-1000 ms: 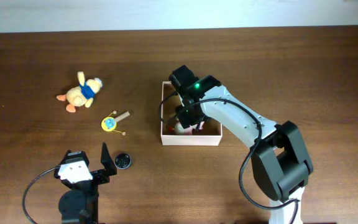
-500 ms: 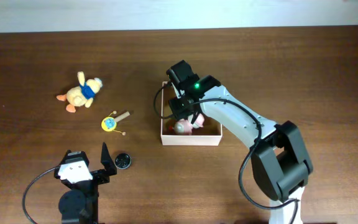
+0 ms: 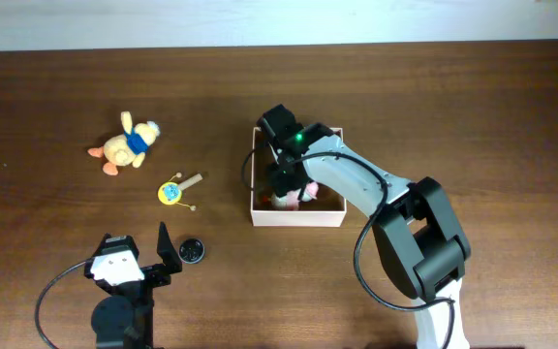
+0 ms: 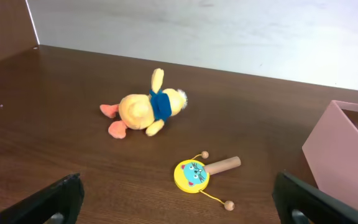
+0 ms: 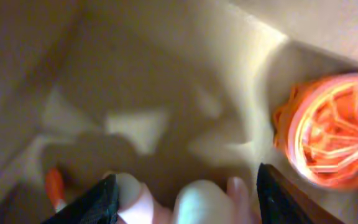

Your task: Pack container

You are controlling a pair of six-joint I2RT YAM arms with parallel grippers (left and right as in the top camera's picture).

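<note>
The right claw hangs low inside the container, a square, flat box with thin white-pink walls and a tan cardboard floor. Its two fingers stand apart. A small soft pink toy lies on the box floor between them. I cannot tell if a finger touches the toy. An orange ball made of thin plastic strips lies in the box too, beside the pink toy.

The container sits near the middle of the dark brown wooden counter.

The step now looks like gripping the pink toy in the box. To do it well, the claw should open its fingers wide, so the toy does not stick to one of them. Then it should lift straight up, because it is close to the container's left wall and a sideways move could push the box.

Three more things wait to the left of the container:
- a yellow plush duck with a blue scarf, the farthest off
- a round yellow drum rattle with a wooden handle, nearer the container
- a small round black thing

The left claw rests wide open just beside the black thing, holding nothing.
</note>
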